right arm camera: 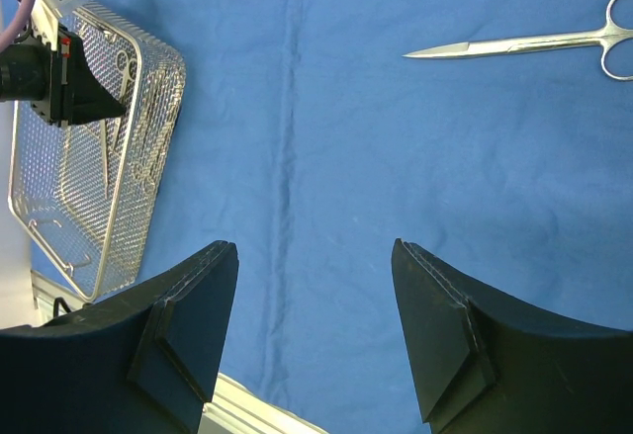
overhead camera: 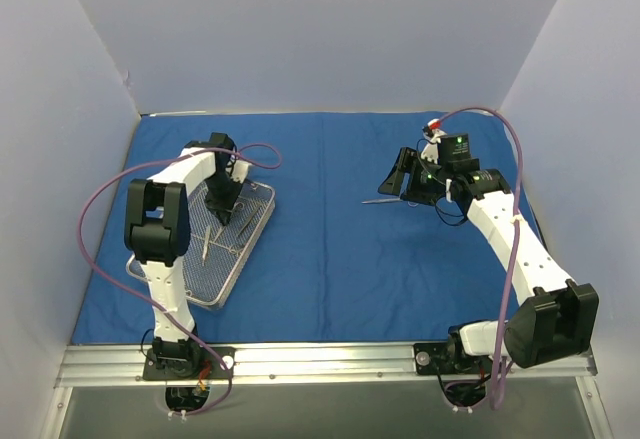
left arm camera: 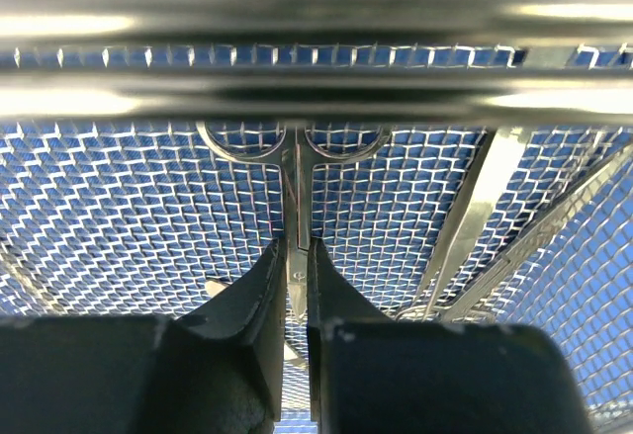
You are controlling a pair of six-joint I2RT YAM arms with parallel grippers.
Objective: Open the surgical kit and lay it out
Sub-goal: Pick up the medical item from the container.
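With the rim of the mesh tray (left arm camera: 316,88) close ahead, the left hand (left arm camera: 295,286) reaches down inside it, pinching scissors (left arm camera: 297,187), while the right hand (right arm camera: 315,251) hovers spread over open blue cloth (right arm camera: 326,137).

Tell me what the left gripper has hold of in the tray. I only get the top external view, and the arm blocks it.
Observer: The left gripper is closed on the shank of a ring-handled instrument lying on the mesh of the tray.
Operator: Check whether anything lies close beside it.
Observer: A second steel instrument lies alongside on the mesh, clear of the grip.
Operator: Now report the right gripper.
Observer: The right gripper is open and empty above the blue cloth.
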